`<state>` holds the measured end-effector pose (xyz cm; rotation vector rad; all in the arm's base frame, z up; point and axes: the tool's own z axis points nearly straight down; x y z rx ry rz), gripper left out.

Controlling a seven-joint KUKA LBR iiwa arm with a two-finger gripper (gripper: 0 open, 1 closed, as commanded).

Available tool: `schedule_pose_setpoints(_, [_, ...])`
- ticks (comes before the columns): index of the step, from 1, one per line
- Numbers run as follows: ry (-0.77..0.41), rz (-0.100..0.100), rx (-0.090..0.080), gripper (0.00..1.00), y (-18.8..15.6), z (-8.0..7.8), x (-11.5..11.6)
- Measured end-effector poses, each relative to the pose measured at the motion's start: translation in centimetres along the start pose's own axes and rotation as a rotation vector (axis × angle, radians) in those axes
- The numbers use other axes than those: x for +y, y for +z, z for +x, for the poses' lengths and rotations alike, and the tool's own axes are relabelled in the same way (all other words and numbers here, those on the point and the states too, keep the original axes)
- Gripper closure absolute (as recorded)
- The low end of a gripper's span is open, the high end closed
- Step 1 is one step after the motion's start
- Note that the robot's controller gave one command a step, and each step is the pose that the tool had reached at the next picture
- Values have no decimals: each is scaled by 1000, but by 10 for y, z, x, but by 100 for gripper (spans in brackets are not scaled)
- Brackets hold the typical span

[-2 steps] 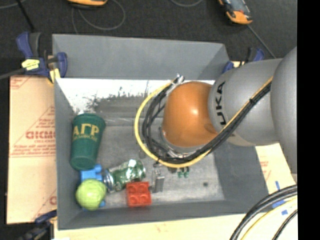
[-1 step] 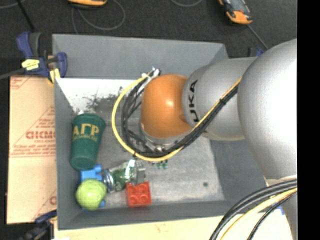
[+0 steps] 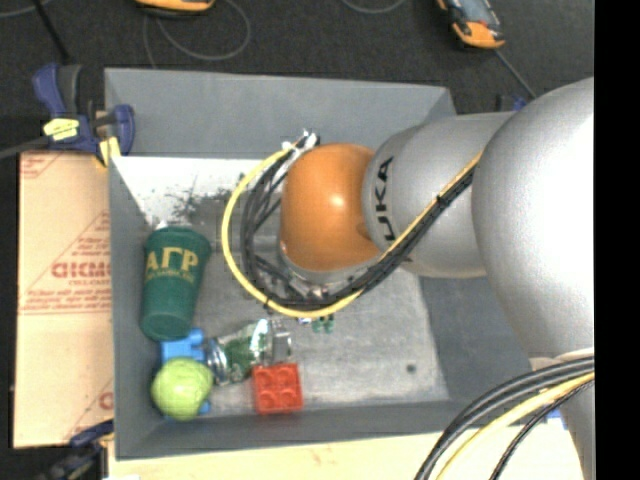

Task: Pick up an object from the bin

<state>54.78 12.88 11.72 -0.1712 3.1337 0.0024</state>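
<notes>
My gripper (image 3: 272,339) pokes out below the orange wrist cover, low over the bin's middle. It sits right at a small shiny green and silver thing (image 3: 235,357). A red toy brick (image 3: 277,388) lies just in front of it. A yellow-green ball (image 3: 182,389) rests in the front left corner, with a blue brick (image 3: 182,348) touching it from behind. A dark green cup (image 3: 175,279) with gold letters lies along the left wall.
The arm and its orange cover with looped cables hang over the bin's middle and hide the floor beneath. Bare grey floor shows to the right of the red brick, and dark specks lie in the back left corner.
</notes>
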Motion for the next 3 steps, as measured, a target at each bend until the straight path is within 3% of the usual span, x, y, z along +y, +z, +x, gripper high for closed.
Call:
schedule_pose_setpoints(1, [-24, 0, 4, 0, 35, 9, 5])
schedule_pose_setpoints(2, [-192, -1, 1, 100, 44, 6, 8])
schedule_pose_setpoints(3, [-191, -1, 1, 100, 44, 6, 8])
